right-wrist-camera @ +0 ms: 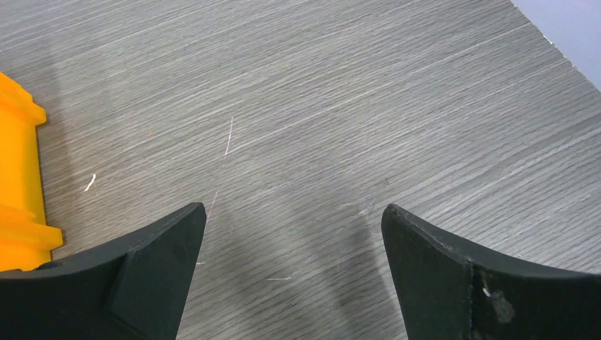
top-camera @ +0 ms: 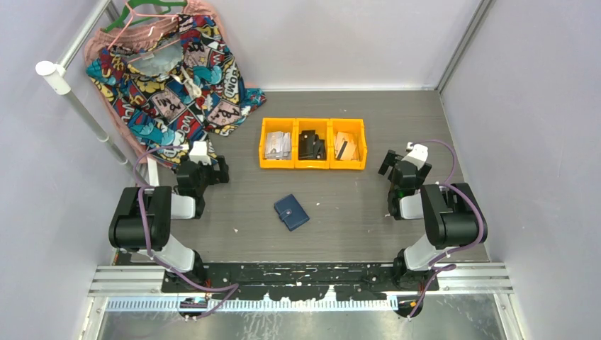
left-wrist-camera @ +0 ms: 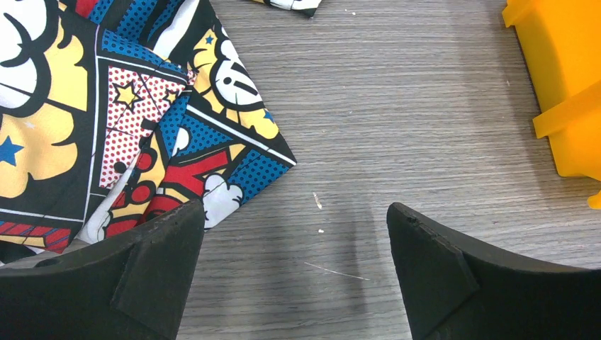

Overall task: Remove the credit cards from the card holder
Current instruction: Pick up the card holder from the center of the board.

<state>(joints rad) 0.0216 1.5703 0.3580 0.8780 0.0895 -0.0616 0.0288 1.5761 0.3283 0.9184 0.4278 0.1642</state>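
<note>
Left pincer (left-wrist-camera: 294, 216): yours stands spread, empty; cloth (left-wrist-camera: 106, 106) by its left finger.
Right pincer (right-wrist-camera: 294, 212): spread, empty; yellow bin (right-wrist-camera: 18, 191) to its left.
Holder (top-camera: 291, 212): closed, on the bench (top-camera: 354, 205) between your pincers.

I see a grey table (top-camera: 354, 227) with thin wood lines running across it. Plain, pale purple-grey walls (top-camera: 340, 35) stand close around it at the back and on both sides. A white pole (top-camera: 79, 108) slants along the left wall. In the back left corner, a bright cloth (top-camera: 170, 85) with comic pictures spills onto the table. A shiny metal rail (top-camera: 482, 278) runs along the near edge. The light is soft and even.
</note>
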